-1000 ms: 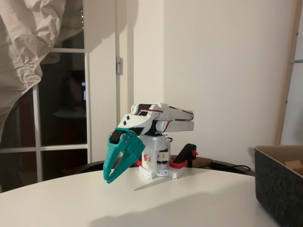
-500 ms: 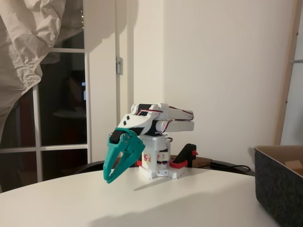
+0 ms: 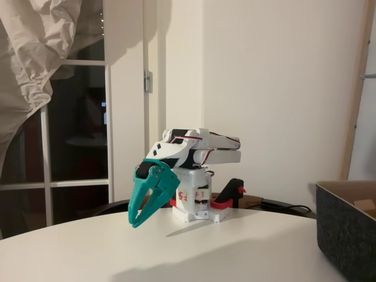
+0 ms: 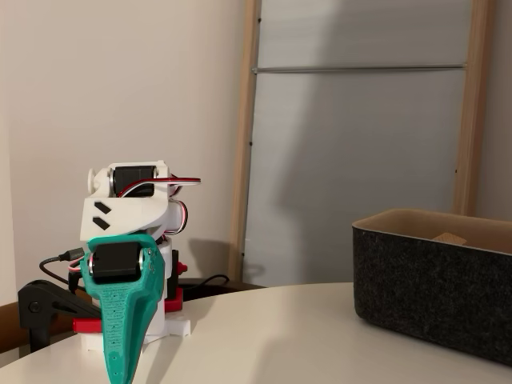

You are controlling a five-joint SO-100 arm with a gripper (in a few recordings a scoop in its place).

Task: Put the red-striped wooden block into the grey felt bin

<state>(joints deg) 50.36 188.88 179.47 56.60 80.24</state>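
Teal gripper hung folded, tips down over table, fingers together, empty; grey felt bin well apart.

White printed arm with black servos, red wiring, red lettering on its base, and a teal 2-finger gripper.
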